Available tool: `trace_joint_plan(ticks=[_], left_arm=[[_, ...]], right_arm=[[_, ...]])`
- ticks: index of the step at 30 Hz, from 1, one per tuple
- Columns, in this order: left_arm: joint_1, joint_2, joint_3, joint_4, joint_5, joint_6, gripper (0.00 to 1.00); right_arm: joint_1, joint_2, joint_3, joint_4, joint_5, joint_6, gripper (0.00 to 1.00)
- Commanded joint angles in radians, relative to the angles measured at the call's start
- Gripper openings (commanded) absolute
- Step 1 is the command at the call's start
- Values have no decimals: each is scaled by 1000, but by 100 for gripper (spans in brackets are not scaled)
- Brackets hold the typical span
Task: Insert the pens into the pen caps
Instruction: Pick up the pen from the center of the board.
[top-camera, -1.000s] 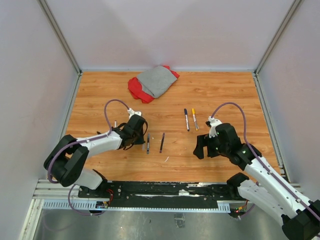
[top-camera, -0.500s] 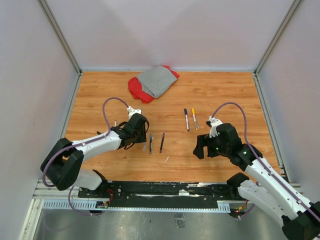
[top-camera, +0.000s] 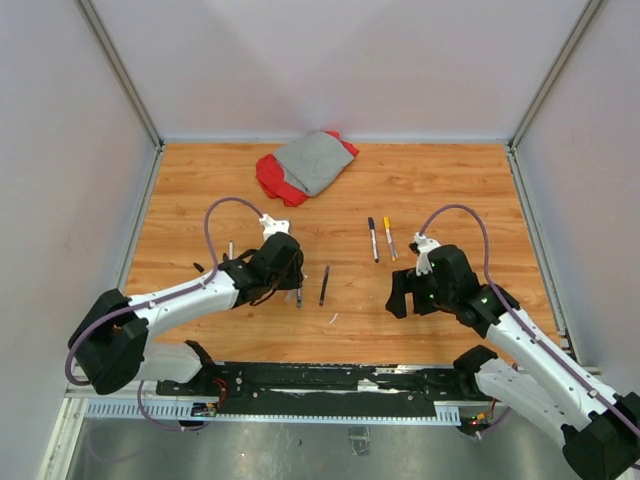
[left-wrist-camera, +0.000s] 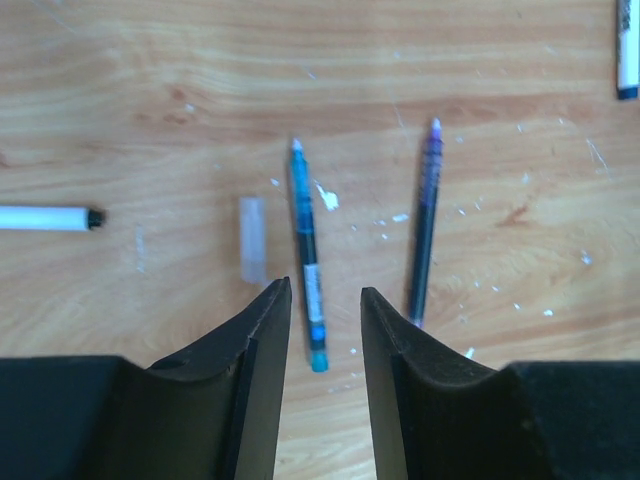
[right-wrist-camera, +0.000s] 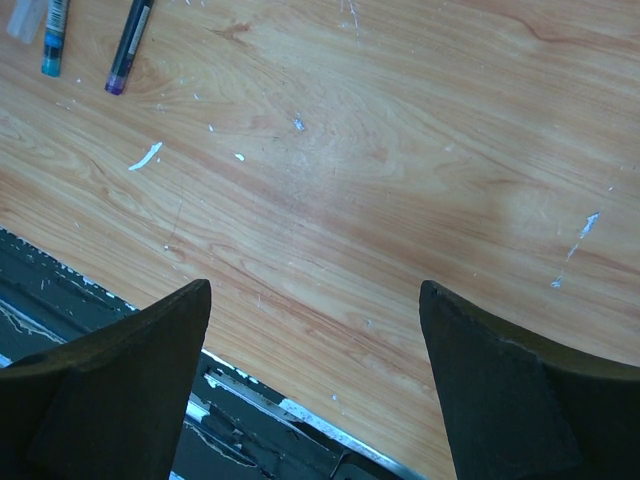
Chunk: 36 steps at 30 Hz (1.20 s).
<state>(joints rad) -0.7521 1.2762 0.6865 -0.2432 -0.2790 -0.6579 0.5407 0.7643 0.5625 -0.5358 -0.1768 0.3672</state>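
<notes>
Left wrist view: left gripper narrowly parted, empty; blue pen near end between jaws; right gripper wide apart.

The tabletop shows an orange-brown wood grain with small white specks. The turquoise pen has a dark middle, and the purple pen is dark. The white marker has a black tip. The cloth is grey over red.

Robot lab cell; white panel walls, aluminium frame posts
</notes>
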Motion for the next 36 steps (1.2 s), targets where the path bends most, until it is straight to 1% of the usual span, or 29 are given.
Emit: trace_joint_plan(ticks=[1, 6, 12, 18, 26, 31, 36], left_arm=[[-80, 32, 10, -27, -61, -74, 37], [-117, 111, 50, -70, -115, -116, 33], [-140, 163, 73, -98, -151, -126, 31], [-147, 191, 71, -87, -145, -126, 29], [-162, 257, 83, -63, -132, -128, 25], [-176, 291, 110, -80, -150, -128, 18], [-187, 263, 129, -99, -170, -126, 11]], right_arm=[[-11, 18, 35, 2, -12, 16, 85], [-6, 11, 33, 0, -8, 20, 85], [-6, -3, 35, -9, -3, 20, 85], [-6, -6, 33, -9, -7, 21, 85], [-6, -15, 31, -13, -7, 17, 85], [-6, -26, 29, -19, -3, 17, 85], [-6, -46, 33, -19, 12, 20, 85]])
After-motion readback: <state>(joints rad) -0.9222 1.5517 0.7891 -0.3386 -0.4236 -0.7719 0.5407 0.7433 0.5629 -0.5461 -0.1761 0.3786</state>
